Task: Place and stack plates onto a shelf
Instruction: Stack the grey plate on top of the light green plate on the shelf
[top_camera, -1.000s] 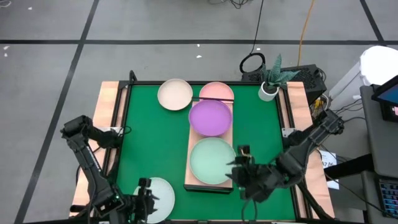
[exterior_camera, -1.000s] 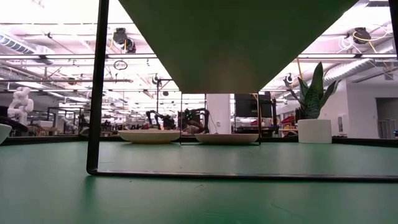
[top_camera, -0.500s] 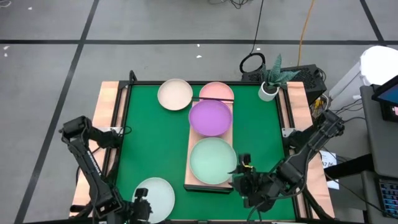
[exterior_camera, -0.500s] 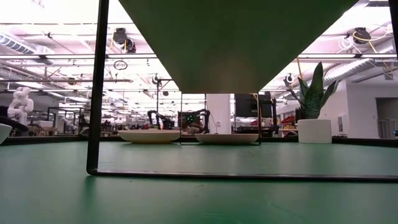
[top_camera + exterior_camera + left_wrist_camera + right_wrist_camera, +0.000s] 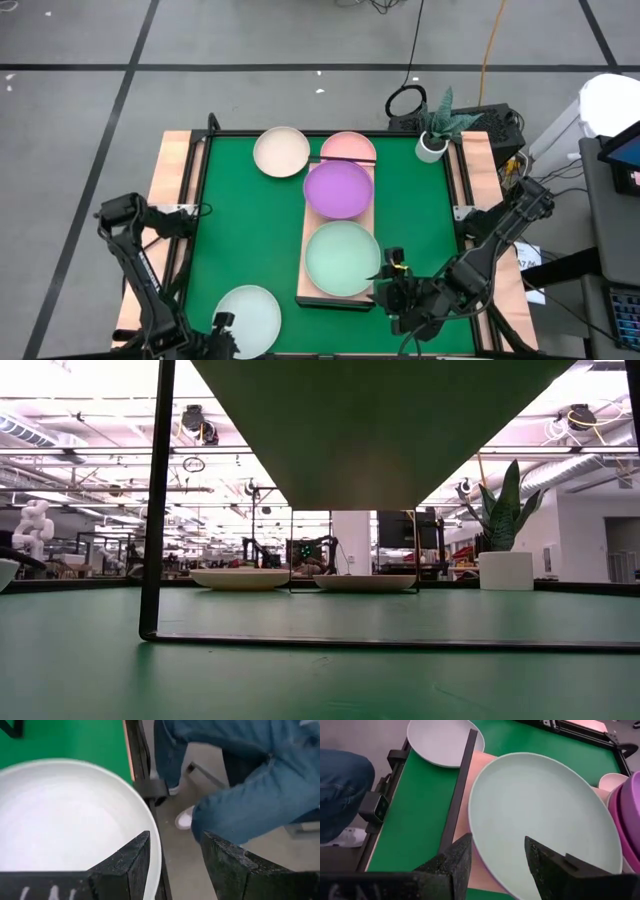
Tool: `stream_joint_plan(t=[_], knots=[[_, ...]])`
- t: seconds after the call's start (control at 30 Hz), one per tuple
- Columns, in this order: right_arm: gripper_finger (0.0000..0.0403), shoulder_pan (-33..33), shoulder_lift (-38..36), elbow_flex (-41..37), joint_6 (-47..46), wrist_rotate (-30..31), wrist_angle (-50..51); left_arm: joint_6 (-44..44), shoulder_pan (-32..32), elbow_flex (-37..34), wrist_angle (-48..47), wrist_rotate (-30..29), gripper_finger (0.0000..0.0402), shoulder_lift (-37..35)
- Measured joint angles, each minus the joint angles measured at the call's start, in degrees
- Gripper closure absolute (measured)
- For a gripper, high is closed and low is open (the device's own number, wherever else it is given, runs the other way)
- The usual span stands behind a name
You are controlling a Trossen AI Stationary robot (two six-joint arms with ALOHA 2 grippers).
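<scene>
Right claw [image 5: 388,283] hovers at the shelf's [image 5: 308,290] near end, fingers apart, just beside the mint green plate [image 5: 341,258] lying there — the purple plate [image 5: 338,188] sits farther along the board. Left claw [image 5: 172,865] is at the counter's [image 5: 240,220] near edge, fingers spread — the pale blue-white plate's [image 5: 247,317] rim lies in the gap. Cream plate [image 5: 281,151] and pale pink plate [image 5: 348,147] rest at the far side.

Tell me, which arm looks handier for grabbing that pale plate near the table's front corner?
The left, probably. Its open left gripper sits right at the pale plate rim, one finger over it. The right gripper is beside the mint plate on the shelf.
</scene>
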State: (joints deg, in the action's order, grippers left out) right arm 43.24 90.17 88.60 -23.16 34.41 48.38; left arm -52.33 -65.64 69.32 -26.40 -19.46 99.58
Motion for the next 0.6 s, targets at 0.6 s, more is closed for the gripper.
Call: stream_joint_plan(t=[0.6], knots=[[0.0238,0.0,0.0,0.0,-1.3,0.0,-0.1,0.8,-2.7,0.1,0.9,-1.8,0.022,6.3]])
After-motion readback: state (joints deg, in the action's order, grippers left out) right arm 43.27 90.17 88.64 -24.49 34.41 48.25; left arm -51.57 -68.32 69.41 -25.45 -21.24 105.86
